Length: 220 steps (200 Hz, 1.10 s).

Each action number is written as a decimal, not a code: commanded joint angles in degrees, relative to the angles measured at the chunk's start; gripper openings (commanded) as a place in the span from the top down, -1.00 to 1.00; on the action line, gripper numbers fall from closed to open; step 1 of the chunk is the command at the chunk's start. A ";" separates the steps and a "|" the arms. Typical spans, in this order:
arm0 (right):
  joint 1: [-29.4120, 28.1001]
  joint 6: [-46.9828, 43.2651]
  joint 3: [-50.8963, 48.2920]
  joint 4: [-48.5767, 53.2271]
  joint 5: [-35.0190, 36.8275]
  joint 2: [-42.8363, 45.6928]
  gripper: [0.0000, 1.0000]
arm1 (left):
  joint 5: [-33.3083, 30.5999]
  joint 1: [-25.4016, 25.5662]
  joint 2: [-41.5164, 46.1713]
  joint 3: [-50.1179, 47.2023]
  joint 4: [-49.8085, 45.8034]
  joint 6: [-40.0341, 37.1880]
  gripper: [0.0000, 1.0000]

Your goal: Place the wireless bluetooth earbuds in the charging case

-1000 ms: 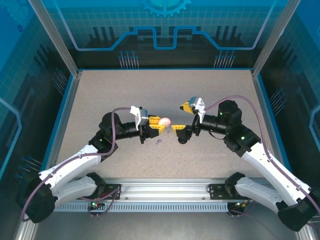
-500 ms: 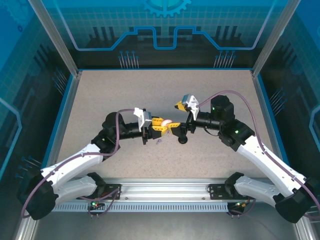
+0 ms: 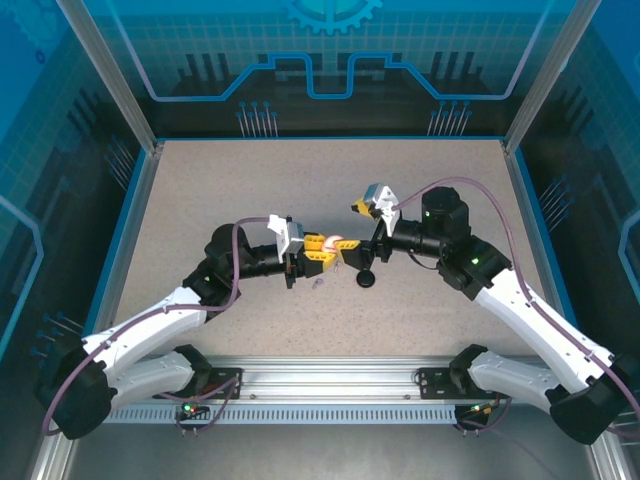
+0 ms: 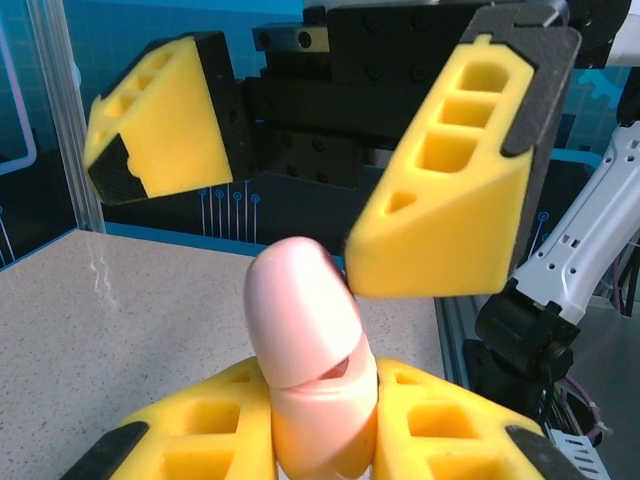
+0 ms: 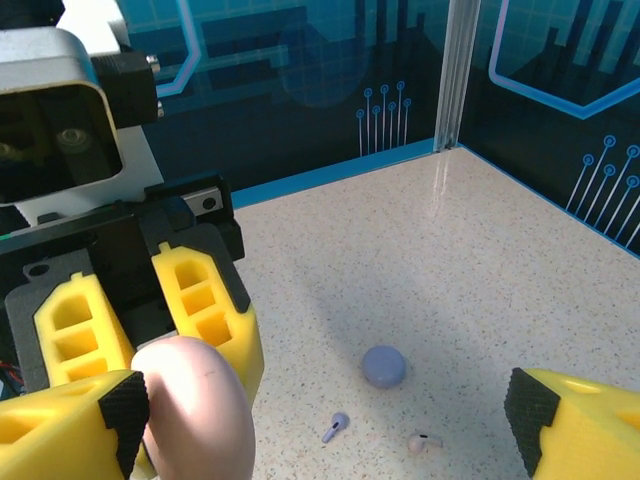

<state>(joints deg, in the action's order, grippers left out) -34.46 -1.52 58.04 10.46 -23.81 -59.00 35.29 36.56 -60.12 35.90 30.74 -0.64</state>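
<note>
My left gripper (image 3: 322,247) is shut on a pale pink charging case (image 3: 336,241), held above the table's middle. In the left wrist view the case (image 4: 305,350) stands upright between my yellow fingers (image 4: 190,440), and a thin gap shows at its lid seam. My right gripper (image 3: 350,252) faces it, open wide. Its fingers (image 4: 445,190) flank the top of the case, one close against it. The right wrist view shows the case (image 5: 195,410) beside one right finger (image 5: 70,440). On the table below lie a lilac earbud (image 5: 335,427) and a pale pink earbud (image 5: 424,441).
A round lilac disc (image 5: 383,366) lies on the speckled table just beyond the two earbuds. A black disc (image 3: 365,279) sits under the right gripper. Blue walls and aluminium posts (image 3: 135,110) ring the table. The far half of the table (image 3: 330,175) is bare.
The right arm has swung left, bringing its open fingers around the pink case. The left gripper has shifted slightly right with the case and stays shut on it.
</note>
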 commanded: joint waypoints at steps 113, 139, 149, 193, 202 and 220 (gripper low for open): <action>2.43 2.49 4.90 0.17 -0.32 -0.92 -0.94 | -1.10 0.92 1.67 0.21 0.89 -3.31 0.82; 3.07 5.32 5.20 0.86 1.15 1.09 -0.94 | -2.85 0.96 2.42 -1.12 0.93 -3.71 0.82; 3.22 7.19 5.23 1.72 3.53 1.77 -0.94 | -3.54 0.97 3.00 -1.76 0.98 -3.79 0.82; 4.13 15.39 7.48 11.70 13.41 0.86 -0.91 | -8.34 0.93 7.84 -5.73 1.29 -4.97 0.86; 4.27 16.68 7.28 13.05 14.86 0.25 -0.90 | -9.17 0.97 9.10 -6.48 0.93 -5.32 0.86; 4.32 20.12 6.58 14.77 17.83 -2.01 -0.87 | -10.45 0.93 11.74 -7.41 -0.41 -5.80 0.85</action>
<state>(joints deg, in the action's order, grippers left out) -30.79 12.05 64.14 19.07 -12.08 -58.30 28.03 37.04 -52.01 29.87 30.39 -4.25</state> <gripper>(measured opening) 0.944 0.216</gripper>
